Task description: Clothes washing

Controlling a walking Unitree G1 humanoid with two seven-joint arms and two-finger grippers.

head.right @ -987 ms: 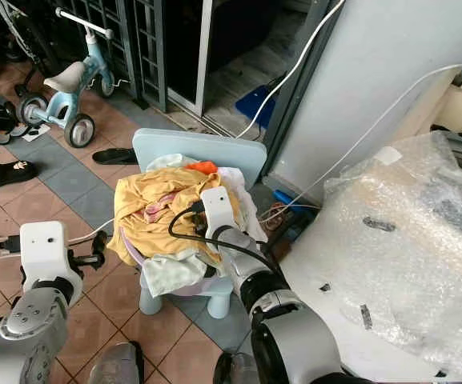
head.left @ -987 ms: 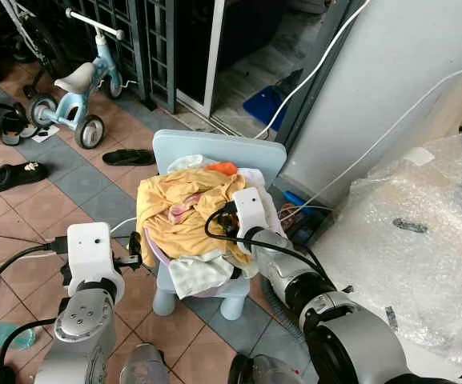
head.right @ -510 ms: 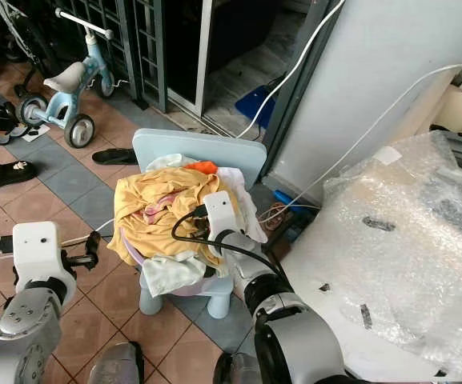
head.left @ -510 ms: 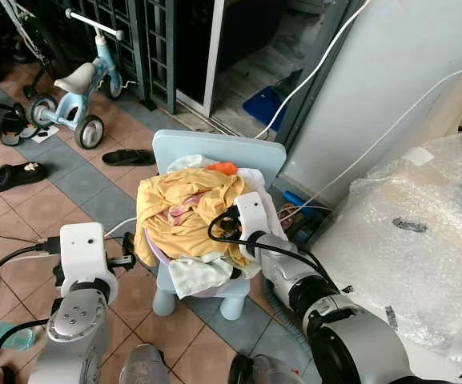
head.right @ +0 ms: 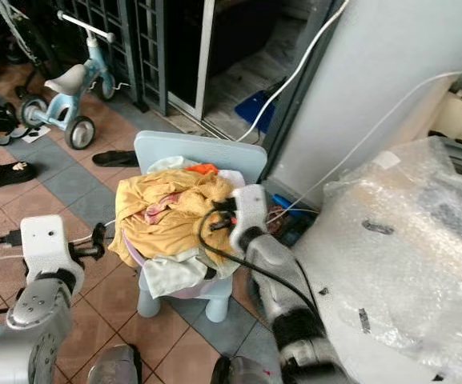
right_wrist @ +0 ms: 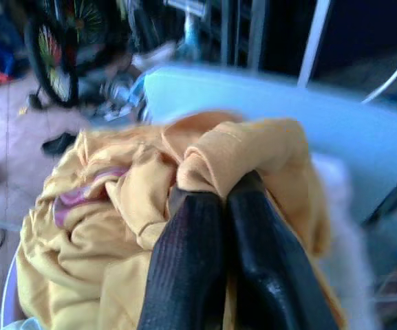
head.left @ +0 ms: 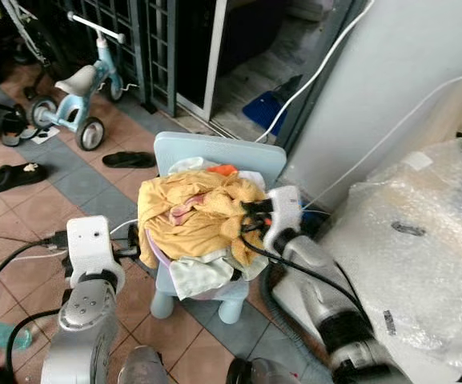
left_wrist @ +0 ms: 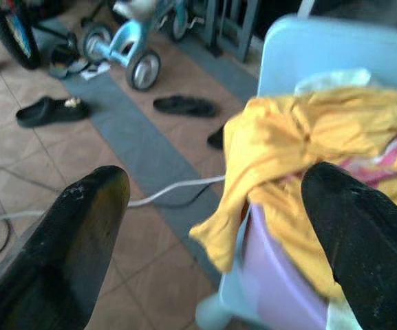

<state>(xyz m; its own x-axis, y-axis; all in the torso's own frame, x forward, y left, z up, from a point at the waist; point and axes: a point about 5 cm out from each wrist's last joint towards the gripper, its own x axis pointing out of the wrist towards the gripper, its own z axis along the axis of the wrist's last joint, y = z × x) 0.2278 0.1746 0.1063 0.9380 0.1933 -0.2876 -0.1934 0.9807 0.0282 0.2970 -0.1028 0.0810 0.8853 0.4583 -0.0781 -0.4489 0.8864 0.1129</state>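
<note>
The right gripper [right_wrist: 215, 199] is clamped on a fold of the yellow garment [head.left: 194, 216], its two black fingers [right_wrist: 184, 254] pressed together with a bunched ridge of cloth between the tips, at the side of the heap nearest the chair's back corner on the robot's right. That pinch looks meant to lift the garment off the pile so it can go to the wash. The garment lies on top of a heap of clothes in a lilac basin [left_wrist: 281, 275], which stands on the seat of a small pale blue chair [head.left: 214, 152]; a pink-striped piece [head.left: 181, 212] shows in its folds, an orange scrap [head.left: 224, 169] sits toward the chair back, and a pale green cloth [head.left: 198, 276] hangs over the seat's front edge. The left gripper [left_wrist: 212, 206] hovers beside the chair's left edge with its fingers spread wide, close to the drooping yellow hem, probably ready to help gather it. How much cloth the right fingertips have cannot be told, since the wrist view is blurred. Most of the basin is buried under clothes. A bulky thing wrapped in bubble plastic [head.left: 423, 240] stands to the right, its contents unclear.
</note>
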